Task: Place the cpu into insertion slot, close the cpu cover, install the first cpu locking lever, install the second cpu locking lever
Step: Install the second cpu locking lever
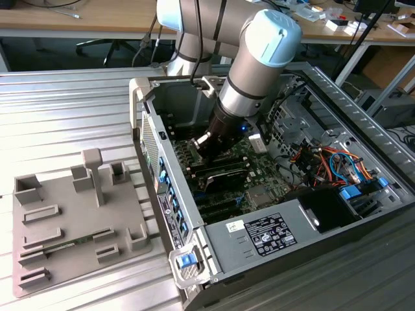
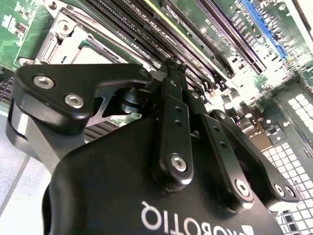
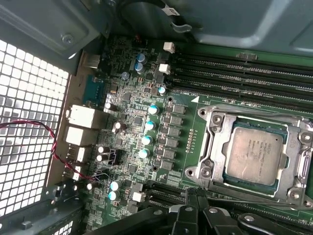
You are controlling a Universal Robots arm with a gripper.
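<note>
- In the first wrist view the cpu (image 3: 254,155), a flat square chip with a dull silvery face and a thin tan-green rim, lies seated in the insertion slot (image 3: 221,161)
- The cpu cover (image 3: 208,128), a thin shiny metal frame with a big square window, lies flat around the chip, its screw bosses showing at the corners
- The gripper (image 3: 195,208) reaches in from the picture's edge just beside the socket; its black fingertips sit close together with nothing between them, near the frame's border but apart from the chip
- In the second wrist view the fingers (image 2: 172,117) are matte black bars bolted with round-headed screws, drawn nearly together over the board, holding nothing
- The motherboard (image 3: 132,127) is green, dotted with small round silver-topped capacitors and square grey chips
- Long black memory slots (image 3: 244,73) run in parallel rows beside the socket
- A twisted red and black wire (image 3: 54,147) crosses a perforated metal grille (image 3: 24,122)
- In the exterior view the arm (image 1: 259,65), grey with pale blue caps, dips into the open computer case (image 1: 194,253), which lies on a ribbed metal table (image 1: 65,110)
- A grey plastic fixture tray (image 1: 71,220) with upright posts sits at the exterior view's left of the case
</note>
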